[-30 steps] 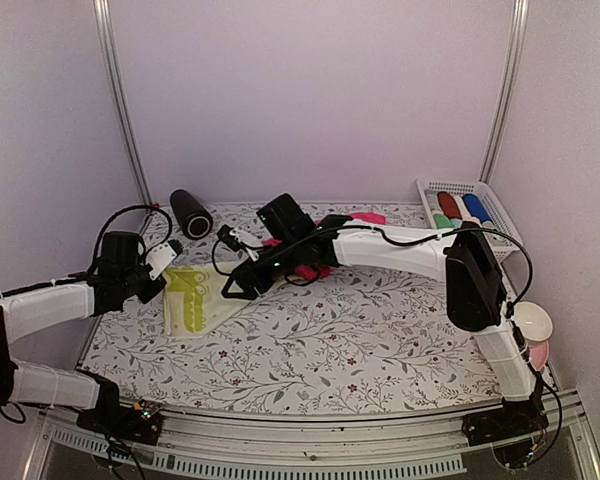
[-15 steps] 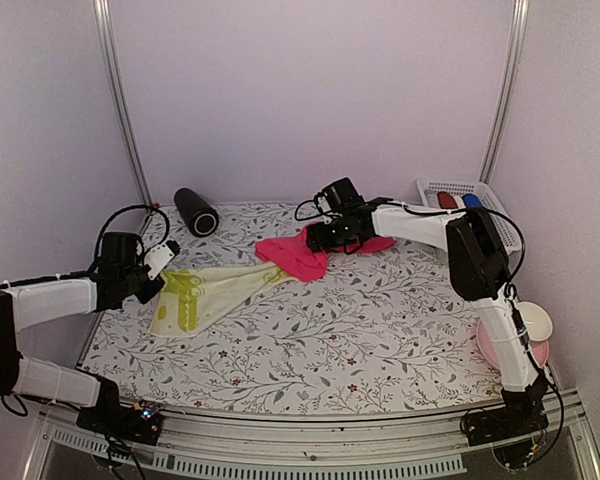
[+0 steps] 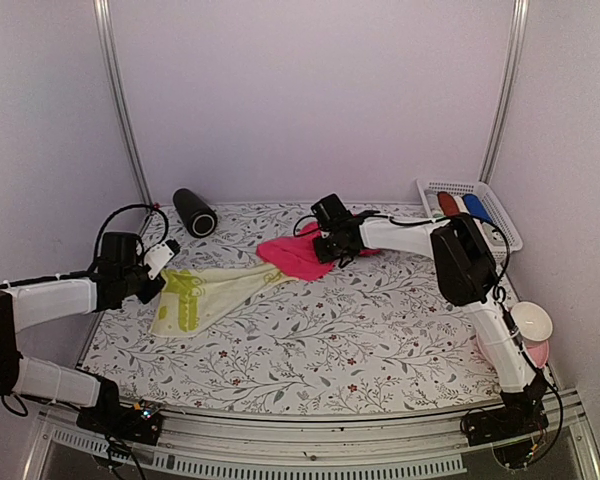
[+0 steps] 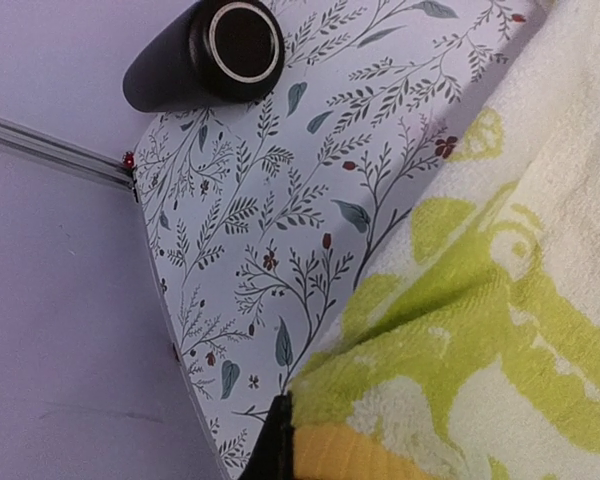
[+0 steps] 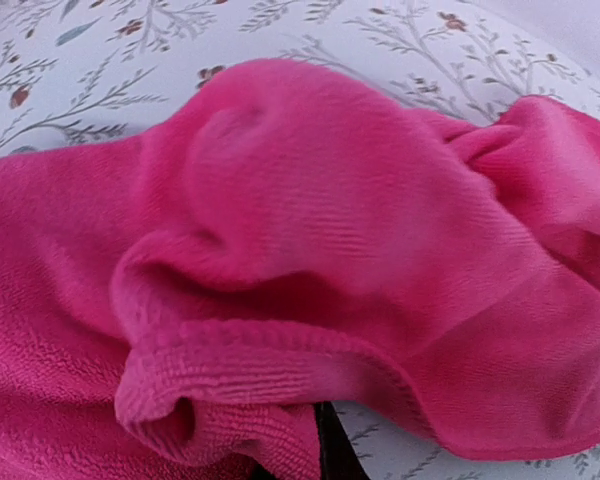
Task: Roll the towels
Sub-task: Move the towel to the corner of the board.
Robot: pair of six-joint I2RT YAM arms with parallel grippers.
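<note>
Your right arm has swung back from the yellow towel (image 3: pixel 205 293), which it was reaching across a second ago, and now sits at the pink towel (image 3: pixel 292 257) near the middle of the far edge of the bench (image 3: pixel 380 345). From above, the right claw (image 3: pixel 332 242) is down on the middle of that towel, toward its near edge. The left claw (image 3: pixel 162 270) pins the yellow towel's corner near the left edge, probably as an anchor so the cloth stays spread. Some rolls (image 3: pixel 460 208) lie in the white basket (image 3: pixel 495 205) at the far right corner. On the left wrist, a dark fingertip (image 4: pixel 278 445) presses into bunched yellow-green terry, jaws together on the cloth, with the black cylinder (image 4: pixel 230 45) beyond, toward the far left corner. On the right wrist, the jaws are clamped on a curled fold of pink, its hem doubled over at the tip. That hold looks meant for dragging the crumpled towel flat before you roll it.
</note>
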